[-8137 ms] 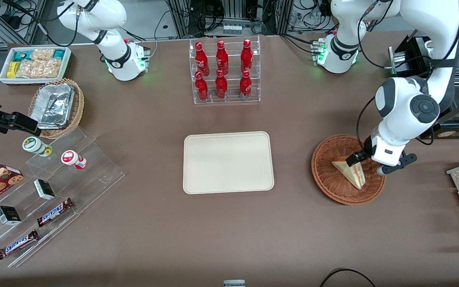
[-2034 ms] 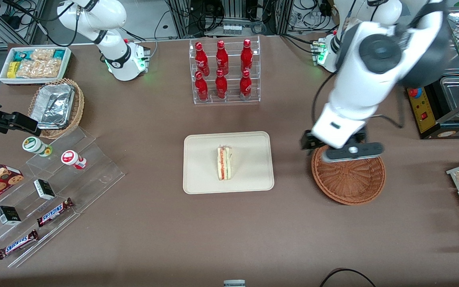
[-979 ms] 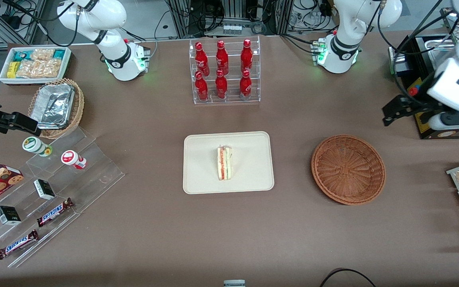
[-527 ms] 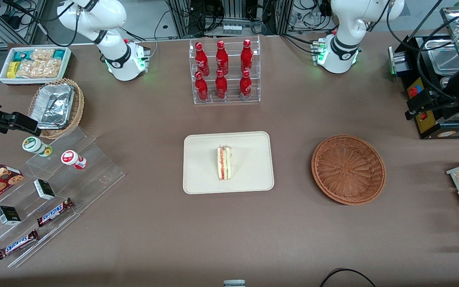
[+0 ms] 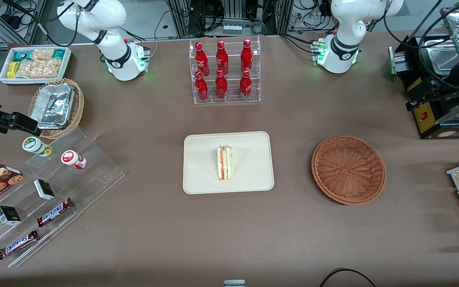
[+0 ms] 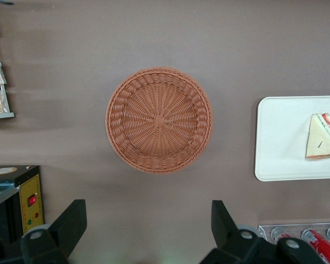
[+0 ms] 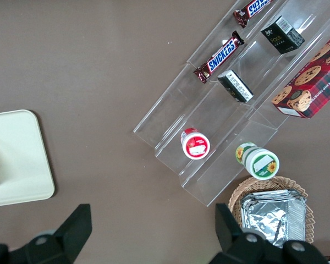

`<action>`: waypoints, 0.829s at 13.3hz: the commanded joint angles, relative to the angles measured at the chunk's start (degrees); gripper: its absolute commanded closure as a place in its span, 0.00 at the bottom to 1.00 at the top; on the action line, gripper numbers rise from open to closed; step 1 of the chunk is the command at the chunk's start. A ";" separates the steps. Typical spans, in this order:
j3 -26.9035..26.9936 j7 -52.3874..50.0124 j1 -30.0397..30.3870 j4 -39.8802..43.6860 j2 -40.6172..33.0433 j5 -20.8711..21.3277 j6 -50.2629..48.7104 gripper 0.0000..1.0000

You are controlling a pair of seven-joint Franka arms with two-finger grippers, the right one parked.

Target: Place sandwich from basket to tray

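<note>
Resting mid-tray, the sandwich looks soft and light; grip gently across its 2 bread faces. From the wrist, the pincer hangs open, empty, high above the bench beside the bare basket.

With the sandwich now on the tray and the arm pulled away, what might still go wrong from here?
Two small risks, as far as the views show.
1. The sandwich stands on a narrow edge on the tray, so a bump to the table might tip it.
2. The open pincer hangs high above the table beside the empty basket, close to the black machine and its cables; a careless swing may snag them.
</note>
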 commanded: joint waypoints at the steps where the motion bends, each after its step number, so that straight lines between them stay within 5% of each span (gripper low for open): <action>1: -0.38 0.71 -0.15 -1.20 -1.71 0.46 -1.41 0.00; 11: -0.38 0.35 0.12 0.30 -0.22 2.39 -3.00 0.00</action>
